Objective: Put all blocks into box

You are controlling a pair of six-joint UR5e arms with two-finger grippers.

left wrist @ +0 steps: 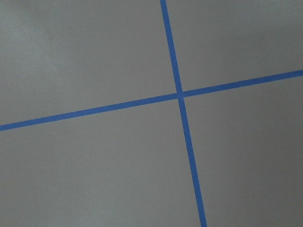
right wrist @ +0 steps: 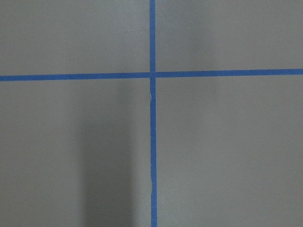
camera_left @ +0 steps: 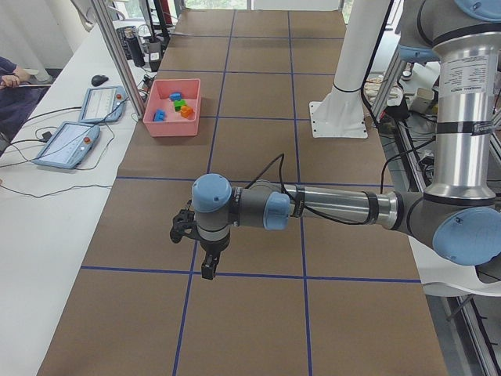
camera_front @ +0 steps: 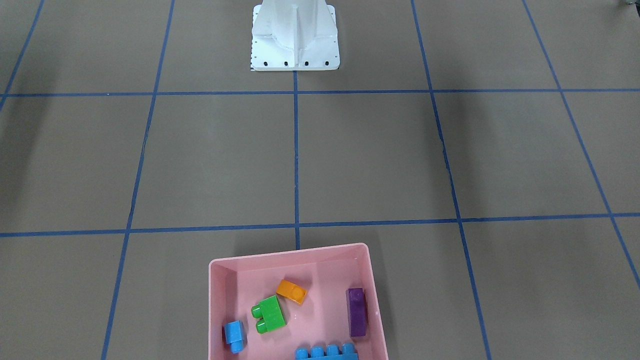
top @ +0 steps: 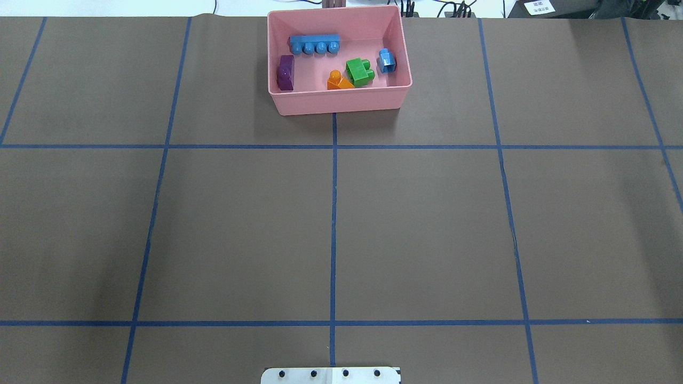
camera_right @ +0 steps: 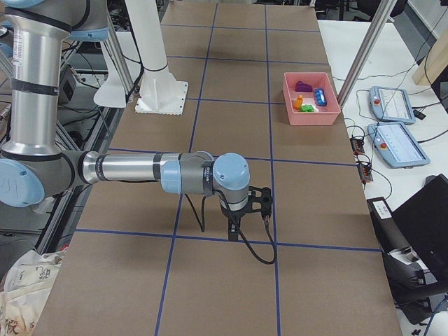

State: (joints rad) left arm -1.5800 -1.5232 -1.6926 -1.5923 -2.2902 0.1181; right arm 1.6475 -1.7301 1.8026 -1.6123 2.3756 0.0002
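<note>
Stretching level above the table (top: pixel 427 224), both arms (camera_left: pixel 329 207); jaws unclear.

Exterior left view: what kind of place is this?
Probably a robotics lab workcell: a robot arm over a table marked with a blue tape grid, and teach pendants on the side bench.

You have nothing here that can be read. The white card (top: pixel 538 7) beyond the far right corner of the worktop (top: pixel 427 213) carries dark print, but it is too small to make out. Off the worktop's far edge, one control panel (camera_right: pixel 399 145) and a second control panel (camera_right: pixel 387 103) have lit screens, and their markings are too blurred to read.
</note>
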